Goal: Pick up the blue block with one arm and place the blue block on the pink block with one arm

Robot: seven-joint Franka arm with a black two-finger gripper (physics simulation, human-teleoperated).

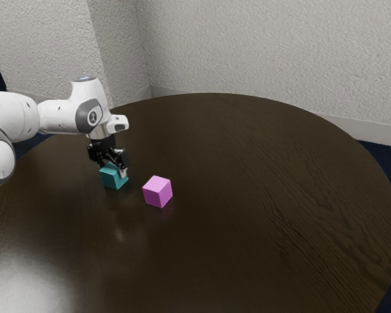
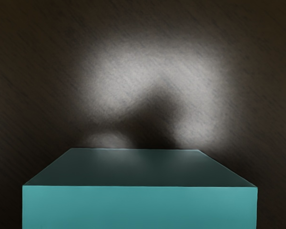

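Observation:
The blue block (image 1: 112, 178), teal in colour, rests on the dark round table (image 1: 260, 195) toward the exterior view's left. My gripper (image 1: 110, 167) is lowered straight onto it from above, and its black hand covers the block's top. In the wrist view the blue block (image 2: 139, 191) looms large right under the hand, its top face and one side showing. The pink block (image 1: 158, 191) stands on the table a short way toward the exterior view's right of the blue one, apart from it and with nothing on top.
White textured walls (image 1: 247, 45) rise behind the table, with a corner at the back left. The tabletop stretches wide toward the exterior view's right and front. My arm (image 1: 45, 117) comes in low from the left.

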